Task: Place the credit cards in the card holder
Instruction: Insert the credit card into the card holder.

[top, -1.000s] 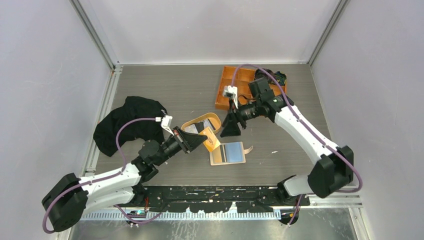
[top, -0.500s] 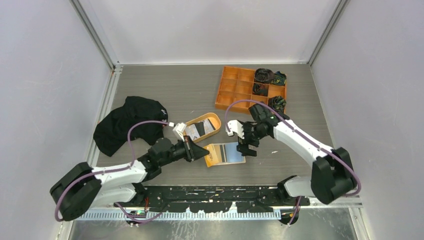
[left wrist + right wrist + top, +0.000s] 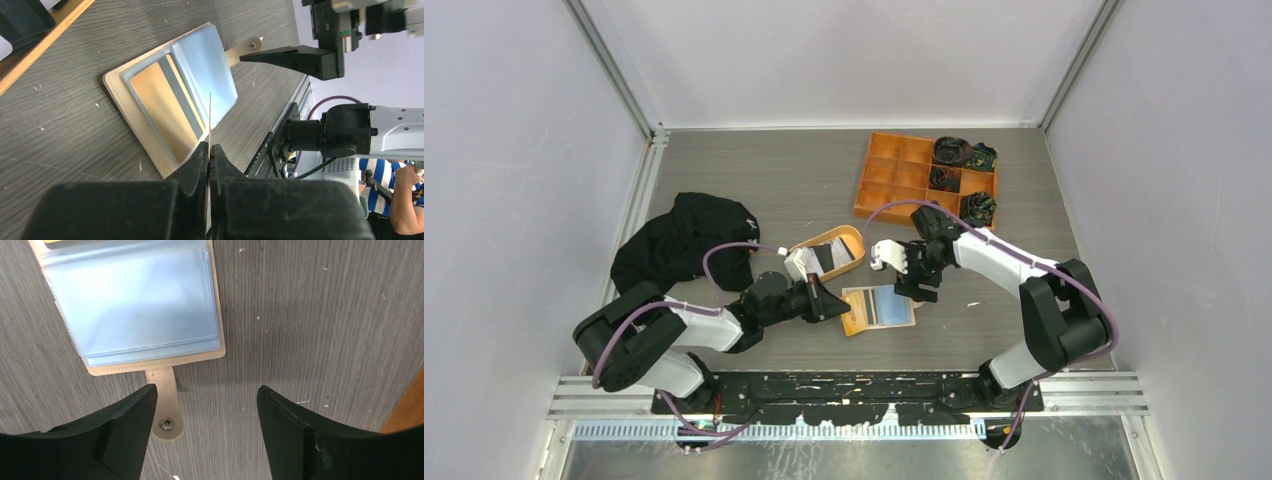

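The card holder (image 3: 882,307) lies open on the table, its clear sleeves up; the left sleeve (image 3: 165,107) shows an orange card with a grey stripe. My left gripper (image 3: 842,304) sits at the holder's left edge, shut on a thin credit card (image 3: 210,117) that I see edge-on, pointing at the sleeves. My right gripper (image 3: 205,395) stands open just above the table at the holder's right edge, its left finger beside the snap tab (image 3: 165,410). More credit cards, one dark (image 3: 834,257) and one light (image 3: 810,263), lie in the oval tray.
The oval orange-tan tray (image 3: 856,243) sits just behind the holder. An orange compartment box (image 3: 894,180) with dark bundles stands at the back right. A black cloth (image 3: 674,248) lies at the left, next to the left arm.
The right arm came down from beside the orange box to the holder's snap tab. The left arm came down, bringing its card to the holder's left edge.
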Action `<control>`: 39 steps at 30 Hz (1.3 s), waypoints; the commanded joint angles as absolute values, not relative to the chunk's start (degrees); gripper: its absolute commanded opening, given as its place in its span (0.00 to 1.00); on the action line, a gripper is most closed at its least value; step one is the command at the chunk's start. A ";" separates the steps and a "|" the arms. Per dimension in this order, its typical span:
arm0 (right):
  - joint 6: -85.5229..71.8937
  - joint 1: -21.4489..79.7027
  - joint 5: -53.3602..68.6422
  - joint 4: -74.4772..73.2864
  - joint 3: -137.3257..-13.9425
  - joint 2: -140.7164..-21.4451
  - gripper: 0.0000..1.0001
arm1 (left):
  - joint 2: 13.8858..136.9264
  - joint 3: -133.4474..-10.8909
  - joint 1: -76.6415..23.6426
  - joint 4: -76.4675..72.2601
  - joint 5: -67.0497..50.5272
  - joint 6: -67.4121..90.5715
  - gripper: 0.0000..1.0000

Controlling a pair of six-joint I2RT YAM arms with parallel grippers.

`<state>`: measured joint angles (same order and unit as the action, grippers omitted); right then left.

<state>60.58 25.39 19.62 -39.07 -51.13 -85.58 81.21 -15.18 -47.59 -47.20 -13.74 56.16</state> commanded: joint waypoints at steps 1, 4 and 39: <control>62.40 25.93 18.14 -37.87 -53.46 -87.67 0.77 | 83.44 -17.30 -47.40 -55.87 -13.95 57.08 0.00; 62.45 26.74 18.24 -38.58 -54.15 -89.78 0.73 | 85.36 -17.70 -47.35 -57.71 -12.75 57.64 0.00; 67.48 38.58 19.86 -44.43 -55.46 -93.82 0.54 | 83.20 -11.82 -52.62 -56.64 -1.02 66.09 0.00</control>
